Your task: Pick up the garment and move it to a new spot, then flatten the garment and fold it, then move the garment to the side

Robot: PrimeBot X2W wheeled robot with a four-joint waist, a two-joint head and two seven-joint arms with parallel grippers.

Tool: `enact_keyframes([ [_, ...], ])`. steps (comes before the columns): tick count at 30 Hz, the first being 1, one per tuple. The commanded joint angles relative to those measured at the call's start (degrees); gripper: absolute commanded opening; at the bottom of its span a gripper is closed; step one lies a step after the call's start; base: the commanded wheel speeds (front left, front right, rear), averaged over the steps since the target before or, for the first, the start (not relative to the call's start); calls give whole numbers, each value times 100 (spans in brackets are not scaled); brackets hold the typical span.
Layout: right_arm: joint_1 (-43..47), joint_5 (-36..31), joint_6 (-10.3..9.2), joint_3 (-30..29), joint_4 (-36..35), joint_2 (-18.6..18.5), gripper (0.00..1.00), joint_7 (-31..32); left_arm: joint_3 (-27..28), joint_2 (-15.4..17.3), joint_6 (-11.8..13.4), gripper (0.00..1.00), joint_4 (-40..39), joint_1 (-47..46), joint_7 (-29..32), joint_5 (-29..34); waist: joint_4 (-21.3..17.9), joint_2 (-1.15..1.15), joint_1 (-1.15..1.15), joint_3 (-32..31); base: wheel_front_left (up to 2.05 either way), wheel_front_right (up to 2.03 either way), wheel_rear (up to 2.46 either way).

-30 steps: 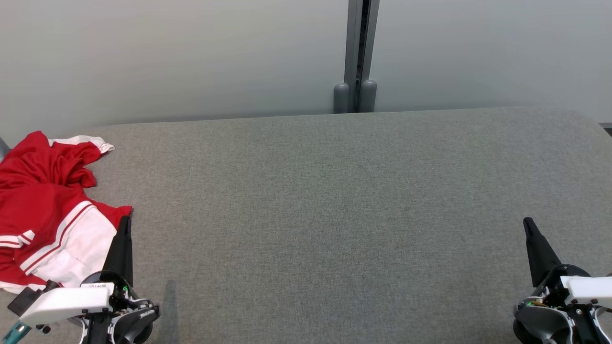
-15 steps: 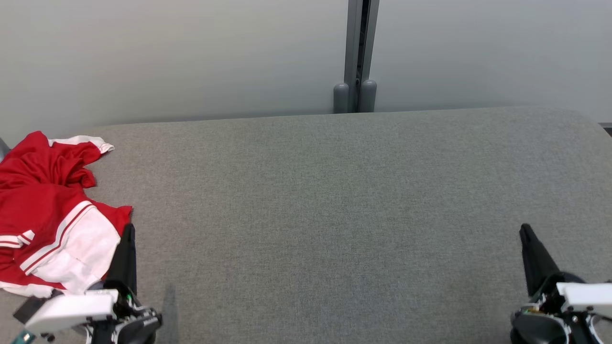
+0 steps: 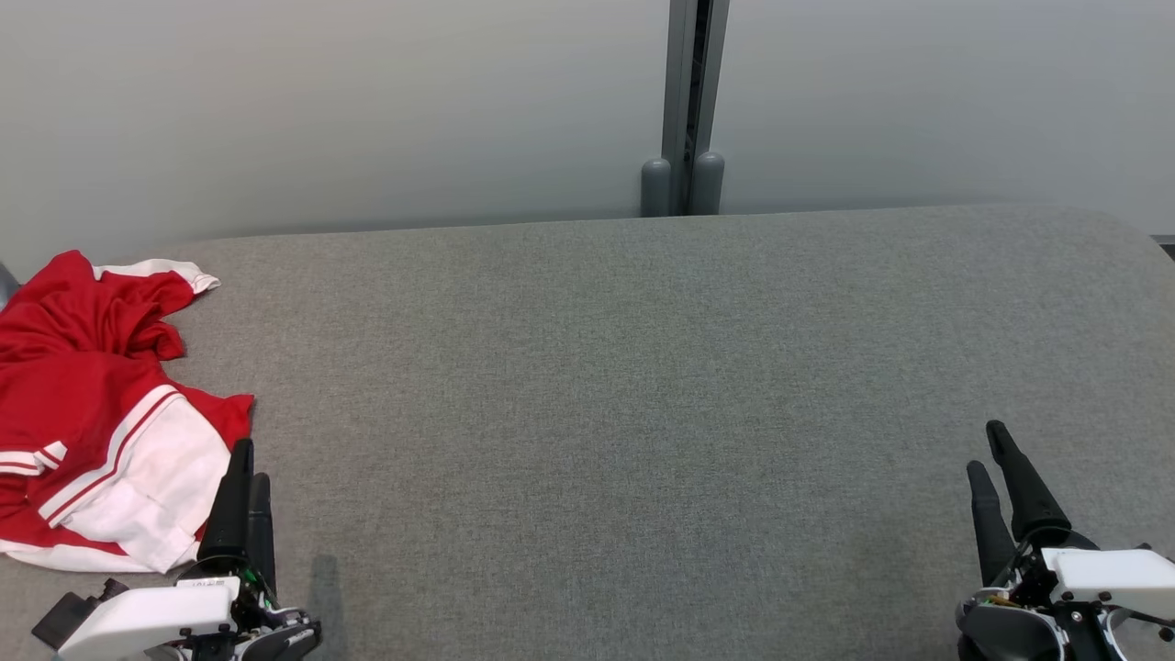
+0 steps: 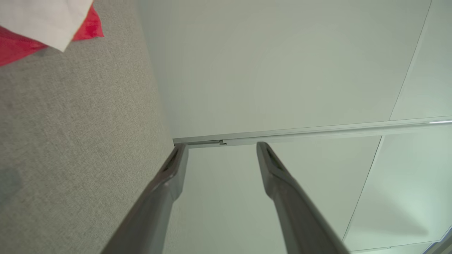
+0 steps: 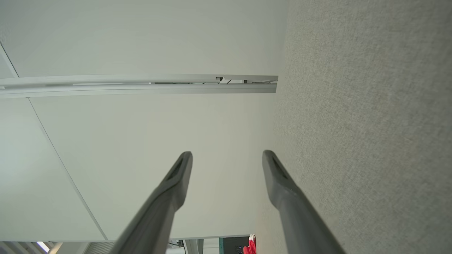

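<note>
**garment** point(image 3: 87, 413): red with white panels and stripes, crumpled in a heap at the left end of the counter point(image 3: 624, 386). part of it runs out of the head view at the left.

**left gripper** point(image 3: 252, 462): fingers apart, nothing held. raised above the counter at the near edge, just beside the garment's white hem, with no grip on it.

**right gripper** point(image 3: 984, 447): fingers apart, nothing held. near edge, far right, well apart from the garment.

**step in hand (judged):** first pick-up. the left gripper is the nearer one. it should swing left over the heap and pinch a raised fold or the hem rather than the counter's grey cloth. the lift should be high enough that no sleeve drags.

**room:** open grey surface across the middle and right, good for laying the garment flat. the far edge meets a wall with a post point(image 3: 684, 110), and the right end curves away. keep the cloth in from both.
</note>
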Motion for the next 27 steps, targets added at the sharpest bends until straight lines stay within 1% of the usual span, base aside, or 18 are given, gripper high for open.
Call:
enact_keyframes([
  [1, -184, -44, 3, 35, -154, -51, 100, -76, -7, 58, -2, 100, -161, -178, -56, 123, 0, 0, 0, 1, 0, 0, 0],
  [6, -248, -302, 4, 131, -280, -58, 100, -211, -23, 63, -2, 100, -272, -189, -185, 429, -4, 0, 0, 3, 0, 0, 0],
  [13, -319, -954, 5, 267, -379, -67, 100, -378, -26, 71, -3, 100, -358, -196, -352, 1175, -6, 0, 0, 9, 0, 0, 0],
  [14, -319, -954, 5, 267, -379, -67, 100, -378, -26, 71, -3, 100, -358, -196, -352, 1175, -6, 0, 0, 9, 0, 0, 0],
  [19, -355, -1558, 5, 393, -408, -73, 100, -491, -16, 74, 38, 100, -424, -200, -465, 1895, -6, 0, 0, 17, 0, 0, 0],
  [27, -397, -2575, 6, 473, -462, -81, 100, -663, -134, 80, 274, 100, -584, -168, -633, 3069, 7, 0, 0, 29, 0, 0, 0],
])
